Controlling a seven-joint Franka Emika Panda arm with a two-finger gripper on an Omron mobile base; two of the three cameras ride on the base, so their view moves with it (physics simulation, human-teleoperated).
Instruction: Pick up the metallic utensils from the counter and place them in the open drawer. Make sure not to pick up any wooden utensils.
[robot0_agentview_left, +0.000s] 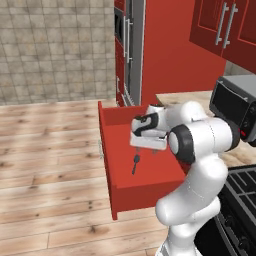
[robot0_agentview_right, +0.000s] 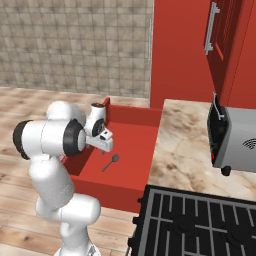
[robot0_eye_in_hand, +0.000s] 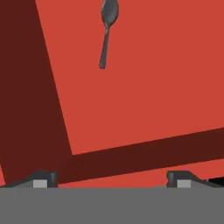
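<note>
The pincer (robot0_eye_in_hand: 109, 179) is seen with its jaws wide apart and nothing between them, held above the open drawer (robot0_agentview_left: 142, 192). A dark metal spoon (robot0_eye_in_hand: 106, 33) lies flat on the red drawer floor, apart from the fingertips and ahead of them in the hand view, its bowl pointing away and its handle running back toward the pincer. That spoon can be judged already placed, but the next move would keep the pincer over the drawer.

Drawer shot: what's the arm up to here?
The white arm's gripper hangs open and empty over the open red drawer. A dark metal spoon lies flat on the drawer floor, clear of the fingers. Beside the drawer, a toaster oven sits on the marbled counter. I can't see any other utensils on the visible counter stretch.
</note>
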